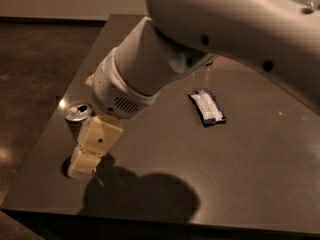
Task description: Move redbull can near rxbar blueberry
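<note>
One dark table (pixel 250 184) is seen, and much of it is overhung by the white arm (pixel 225 29). The cream gripper (pixel 82 159) is held low near the table's left edge as viewed. The rxbar blueberry (pixel 206 107) is laid flat near the table's middle. The redbull can (pixel 76 113) is stood upright just behind the gripper and is partly hidden by it, well apart from the bar. Whether the can is clamped cannot be told.

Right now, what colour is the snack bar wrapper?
Dark blue wrapper, white panel; camera view. End effector at can.
</note>
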Controlling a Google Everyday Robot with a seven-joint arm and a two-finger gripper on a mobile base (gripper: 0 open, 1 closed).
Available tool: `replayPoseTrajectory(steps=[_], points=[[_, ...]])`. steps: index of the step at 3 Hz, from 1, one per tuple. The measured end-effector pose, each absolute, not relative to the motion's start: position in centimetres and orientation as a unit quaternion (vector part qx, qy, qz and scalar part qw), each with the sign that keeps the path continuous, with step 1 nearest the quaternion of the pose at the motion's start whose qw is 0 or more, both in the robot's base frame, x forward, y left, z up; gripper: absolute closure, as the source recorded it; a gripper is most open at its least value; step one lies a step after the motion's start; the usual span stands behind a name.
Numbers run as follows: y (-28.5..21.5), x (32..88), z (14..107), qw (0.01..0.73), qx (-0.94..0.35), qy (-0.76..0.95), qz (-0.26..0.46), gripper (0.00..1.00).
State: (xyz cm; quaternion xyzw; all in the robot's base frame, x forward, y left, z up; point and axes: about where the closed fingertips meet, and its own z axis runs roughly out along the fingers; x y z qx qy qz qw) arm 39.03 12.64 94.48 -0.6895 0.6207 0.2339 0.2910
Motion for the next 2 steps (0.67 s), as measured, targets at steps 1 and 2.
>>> replayPoseTrajectory(steps=[1,2], points=[[14.3,39.6,93.4,0.285,-0.696,0.617,0.233,0.0],[15.4,40.6,92.7,0.284,-0.696,0.618,0.23,0.0]])
